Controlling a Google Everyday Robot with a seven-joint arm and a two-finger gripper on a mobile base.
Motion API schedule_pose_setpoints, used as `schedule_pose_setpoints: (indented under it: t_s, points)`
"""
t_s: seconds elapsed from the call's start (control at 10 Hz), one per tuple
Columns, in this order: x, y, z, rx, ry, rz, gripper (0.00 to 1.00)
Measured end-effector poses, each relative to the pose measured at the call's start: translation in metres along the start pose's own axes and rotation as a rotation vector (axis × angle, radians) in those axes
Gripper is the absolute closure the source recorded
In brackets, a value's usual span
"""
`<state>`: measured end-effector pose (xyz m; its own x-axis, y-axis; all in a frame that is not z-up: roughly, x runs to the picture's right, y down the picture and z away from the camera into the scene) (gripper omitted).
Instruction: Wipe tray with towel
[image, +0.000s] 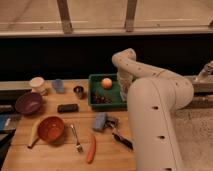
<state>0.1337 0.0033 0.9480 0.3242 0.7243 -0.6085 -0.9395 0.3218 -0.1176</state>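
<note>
A green tray stands at the back middle of the wooden table. It holds an orange ball-like fruit and a dark bunch of grapes. My gripper reaches down over the tray's right side, at the end of the white arm. A pale patch shows at the gripper; I cannot tell whether it is a towel. A folded blue-grey cloth or sponge lies on the table in front of the tray.
Purple bowl, white cup, blue cup, metal cup and a black block stand left of the tray. Orange bowl, banana, fork, carrot and a black-handled tool lie in front.
</note>
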Motion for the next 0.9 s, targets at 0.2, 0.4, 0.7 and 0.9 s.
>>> schedule_pose_setpoints:
  t_s: [0.2, 0.4, 0.7, 0.9]
  points:
    - [-0.009, 0.012, -0.007, -0.023, -0.03, -0.028, 0.98]
    - [-0.015, 0.021, -0.02, -0.041, -0.066, -0.06, 0.98]
    - [-0.016, 0.05, -0.038, -0.075, -0.117, -0.124, 0.98]
    - [0.0, 0.061, -0.046, -0.076, -0.128, -0.144, 0.98]
